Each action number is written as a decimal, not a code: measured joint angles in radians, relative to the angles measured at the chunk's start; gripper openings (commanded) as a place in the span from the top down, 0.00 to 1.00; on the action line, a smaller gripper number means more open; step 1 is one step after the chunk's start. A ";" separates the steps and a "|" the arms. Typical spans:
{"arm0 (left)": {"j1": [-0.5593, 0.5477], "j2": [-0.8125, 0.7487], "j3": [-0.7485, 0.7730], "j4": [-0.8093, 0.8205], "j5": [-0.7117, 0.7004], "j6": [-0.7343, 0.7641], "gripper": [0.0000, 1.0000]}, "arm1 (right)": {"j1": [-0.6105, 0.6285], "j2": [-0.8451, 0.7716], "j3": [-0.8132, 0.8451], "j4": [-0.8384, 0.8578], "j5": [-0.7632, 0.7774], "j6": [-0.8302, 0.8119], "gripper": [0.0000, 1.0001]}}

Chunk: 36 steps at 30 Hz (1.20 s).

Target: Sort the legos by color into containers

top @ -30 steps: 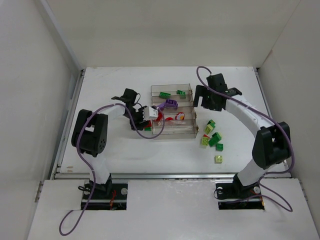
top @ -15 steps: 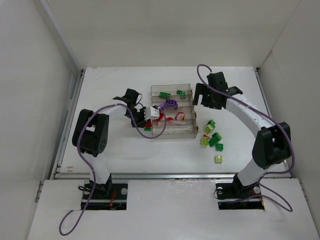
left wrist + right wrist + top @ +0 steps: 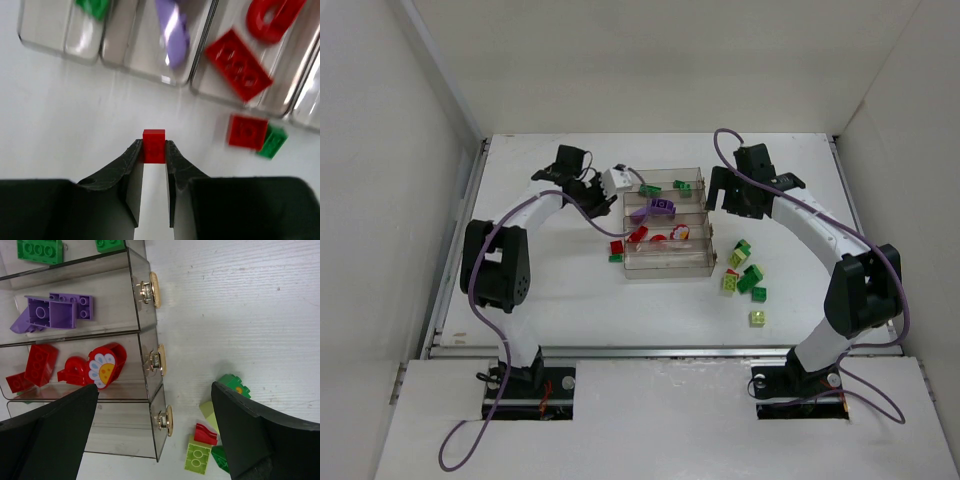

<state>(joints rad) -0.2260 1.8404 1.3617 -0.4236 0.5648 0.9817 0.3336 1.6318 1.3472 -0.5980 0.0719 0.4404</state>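
The clear tray (image 3: 704,222) has four rows. The far row holds green bricks (image 3: 648,189), the second purple ones (image 3: 658,207), the third red pieces (image 3: 660,235), and the near row (image 3: 665,263) looks empty. My left gripper (image 3: 623,184) hovers at the tray's far-left end, shut on a small red brick (image 3: 154,145). My right gripper (image 3: 721,200) is wide open and empty over the tray's right end (image 3: 155,390). Loose lime, green and red bricks (image 3: 744,275) lie right of the tray.
A red brick (image 3: 617,247) and a green brick (image 3: 616,258) lie on the table by the tray's left end; they also show in the left wrist view (image 3: 247,132). One lime brick (image 3: 757,317) lies alone nearer the front. White walls enclose the table.
My left gripper has risen and moved from the tray's near-left end toward its far-left end, with the small red brick in it. The right arm has barely moved.
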 measured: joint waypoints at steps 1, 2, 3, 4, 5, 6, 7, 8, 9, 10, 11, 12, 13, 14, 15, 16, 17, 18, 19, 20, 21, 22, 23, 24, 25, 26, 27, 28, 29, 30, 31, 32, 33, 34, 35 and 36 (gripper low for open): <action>-0.020 -0.004 0.015 0.023 0.009 -0.022 0.97 | 0.000 0.000 0.000 0.000 0.000 0.000 0.00; -0.045 -0.010 0.021 0.042 0.016 -0.039 0.95 | 0.000 0.000 0.000 0.000 0.000 0.000 0.00; -0.072 -0.016 0.021 0.055 0.025 -0.050 0.87 | 0.000 0.000 0.000 0.000 0.001 0.000 0.00; -0.100 -0.019 0.021 0.060 0.035 -0.056 0.83 | 0.000 0.000 0.000 0.000 0.002 0.000 0.00; -0.126 -0.020 0.021 0.063 0.042 -0.061 0.79 | 0.000 0.000 -0.002 0.001 0.003 0.000 0.00; -0.151 -0.019 0.021 0.061 0.044 -0.061 0.76 | 0.000 0.000 -0.002 0.000 0.006 0.000 0.00; -0.171 -0.019 0.021 0.056 0.046 -0.060 0.68 | 0.000 0.000 -0.003 0.000 0.008 0.000 0.00; -0.183 -0.019 0.021 0.051 0.048 -0.050 0.63 | 0.000 0.000 -0.004 0.000 0.010 0.000 0.00; -0.193 -0.019 0.021 0.046 0.051 -0.042 0.54 | 0.000 -0.001 -0.005 0.000 0.012 0.000 0.00; -0.198 -0.019 0.021 0.040 0.051 -0.028 0.44 | 0.000 -0.001 -0.006 0.000 0.013 0.000 0.00; -0.200 -0.019 0.021 0.034 0.052 -0.018 0.31 | 0.000 -0.001 -0.006 0.000 0.014 0.000 0.00; -0.200 -0.019 0.021 0.028 0.051 -0.010 0.28 | 0.000 -0.001 -0.006 0.000 0.015 0.000 0.00; -0.198 -0.019 0.021 0.025 0.049 -0.011 0.26 | 0.000 -0.001 -0.006 0.000 0.016 0.000 0.00; -0.198 -0.019 0.021 0.026 0.047 -0.014 0.26 | 0.000 -0.001 -0.006 0.000 0.017 0.000 0.00; -0.196 -0.019 0.021 0.030 0.042 -0.021 0.26 | 0.000 -0.001 -0.006 0.000 0.018 0.000 0.00; -0.192 -0.019 0.021 0.032 0.039 -0.025 0.27 | 0.000 -0.001 -0.006 0.000 0.018 0.000 0.00; -0.187 -0.019 0.021 0.040 0.037 -0.045 0.28 | 0.000 -0.001 -0.006 0.000 0.018 0.000 0.00; -0.182 -0.019 0.021 0.050 0.038 -0.066 0.31 | 0.000 -0.001 -0.006 0.000 0.018 0.000 0.00; -0.172 -0.019 0.021 0.061 0.041 -0.086 0.39 | 0.000 -0.001 -0.006 0.000 0.018 0.000 0.00; -0.159 -0.019 0.021 0.070 0.045 -0.103 0.44 | 0.000 -0.001 -0.006 0.000 0.018 0.000 0.00; -0.145 -0.019 0.021 0.076 0.049 -0.108 0.50 | 0.000 -0.001 -0.006 0.000 0.018 0.000 0.00; -0.126 -0.019 0.021 0.077 0.053 -0.110 0.55 | 0.000 -0.001 -0.006 0.000 0.018 0.000 0.00; -0.109 -0.019 0.021 0.075 0.059 -0.105 0.65 | 0.000 -0.001 -0.006 0.000 0.018 0.000 0.00; -0.094 -0.019 0.020 0.069 0.064 -0.097 0.68 | 0.000 -0.001 -0.006 0.000 0.018 0.000 0.00; -0.078 -0.019 0.018 0.063 0.067 -0.079 0.69 | 0.000 -0.001 -0.006 0.000 0.018 0.000 0.00; -0.063 -0.020 0.015 0.056 0.072 -0.058 0.69 | 0.000 -0.001 -0.006 0.000 0.018 0.000 0.00; -0.053 -0.020 0.010 0.048 0.077 -0.037 0.69 | 0.000 -0.001 -0.006 0.000 0.017 0.000 0.00; -0.046 -0.020 0.005 0.029 0.083 -0.010 0.64 | 0.000 -0.001 -0.006 0.001 0.017 0.000 0.00; -0.041 -0.020 -0.002 0.006 0.089 0.032 0.59 | 0.000 -0.001 -0.006 0.001 0.017 0.000 0.00; -0.040 -0.020 -0.010 -0.020 0.096 0.074 0.53 | 0.000 -0.001 -0.006 0.001 0.016 0.000 0.00; -0.041 -0.020 -0.014 -0.056 0.105 0.120 0.46 | 0.000 -0.001 -0.006 0.001 0.014 0.000 0.00; -0.042 -0.020 -0.018 -0.094 0.113 0.161 0.38 | 0.000 -0.001 -0.006 0.001 0.013 0.000 0.00; -0.043 -0.019 -0.021 -0.127 0.119 0.198 0.36 | 0.000 -0.001 -0.006 0.001 0.012 0.000 0.00; -0.044 -0.018 -0.023 -0.157 0.123 0.229 0.35 | 0.000 -0.001 -0.006 0.001 0.011 0.000 0.00; -0.047 -0.013 -0.024 -0.179 0.126 0.254 0.35 | 0.000 -0.001 -0.006 0.001 0.010 0.000 0.00; -0.048 -0.006 -0.025 -0.195 0.128 0.274 0.33 | 0.000 -0.001 -0.006 0.001 0.010 0.000 0.00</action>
<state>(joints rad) -0.2741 1.8347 1.3365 -0.6182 0.6930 1.2560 0.3336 1.6310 1.3415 -0.5972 0.0814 0.4408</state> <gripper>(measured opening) 0.647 0.998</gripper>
